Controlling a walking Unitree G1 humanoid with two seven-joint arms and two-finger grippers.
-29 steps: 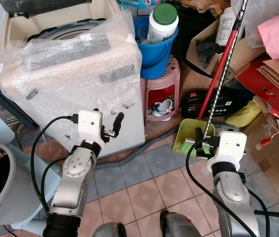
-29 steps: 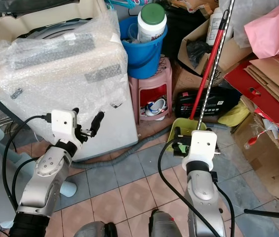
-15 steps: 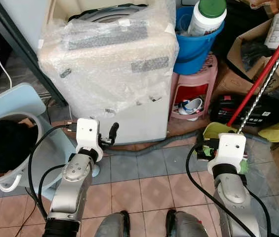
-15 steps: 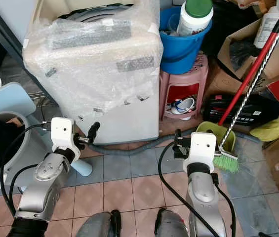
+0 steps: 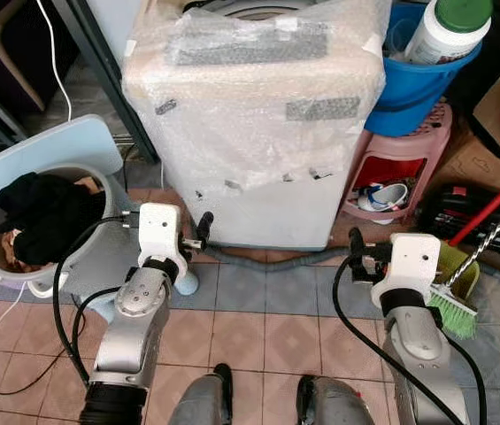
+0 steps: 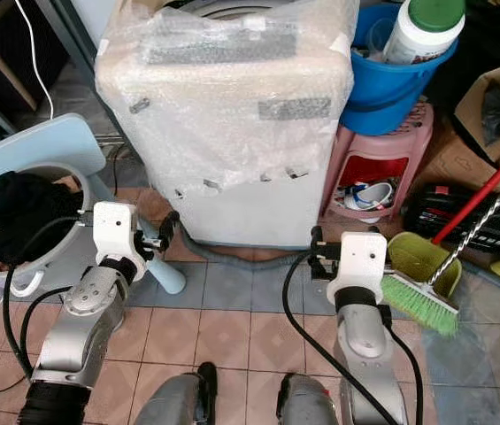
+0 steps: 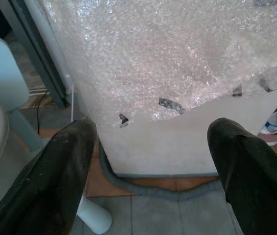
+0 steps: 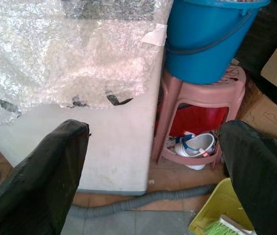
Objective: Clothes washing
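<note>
Approach step: both the left pincer and right pincer hang wide open and empty before the bubble-wrapped white washing machine. Next, I judge, comes reaching into the grey plastic basket of dark clothes.

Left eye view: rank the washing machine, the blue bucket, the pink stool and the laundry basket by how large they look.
1. Washing machine, wrapped in bubble wrap, by far the largest.
2. Laundry basket of dark clothes.
3. Blue bucket and pink stool look much alike; the picture's edge cuts the bucket off, so no ranking between them.
</note>
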